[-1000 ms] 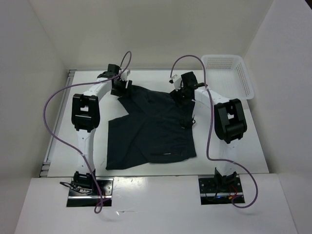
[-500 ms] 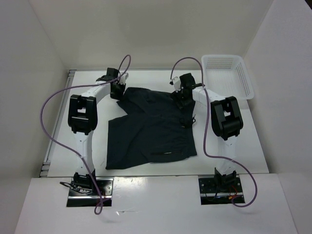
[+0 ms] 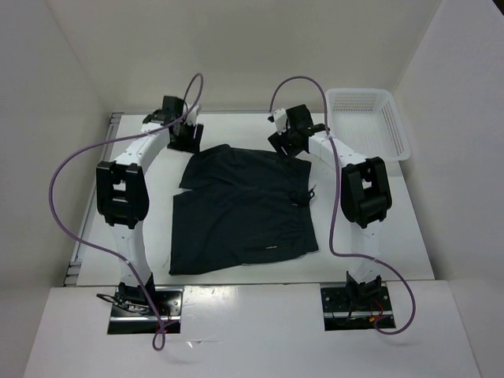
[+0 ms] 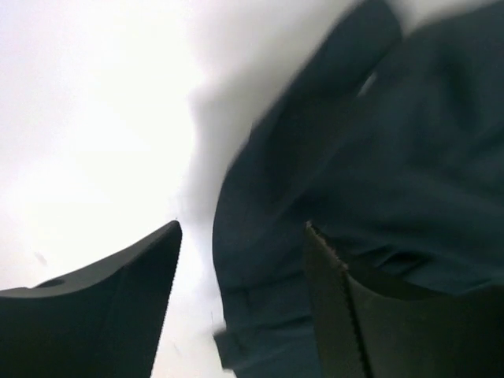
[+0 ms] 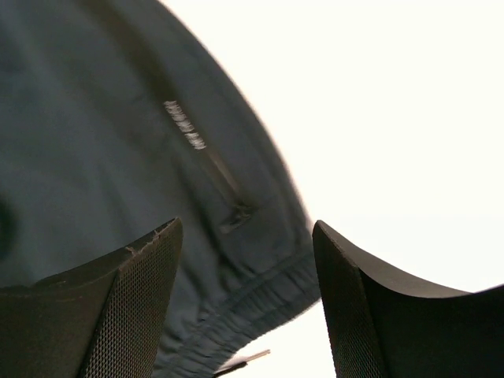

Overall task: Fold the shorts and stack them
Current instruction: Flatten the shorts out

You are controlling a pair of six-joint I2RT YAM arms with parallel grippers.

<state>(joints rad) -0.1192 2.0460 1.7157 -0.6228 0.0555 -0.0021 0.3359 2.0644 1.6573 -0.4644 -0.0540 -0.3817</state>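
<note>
Shorts of plain black soft cloth (image 3: pixel 244 209) lie flat on the white table (image 3: pixel 378 236), waist seemingly to the right and legs to the left. Their far edge runs just below both tools. The left tool (image 3: pixel 187 135) hangs wide and empty over bare table beside the far left corner. The right tool (image 3: pixel 286 143), also wide and empty, sits over the far right corner, so it is the nearer. The left wrist view is blurred, and the right arm hides part of that corner.
</note>
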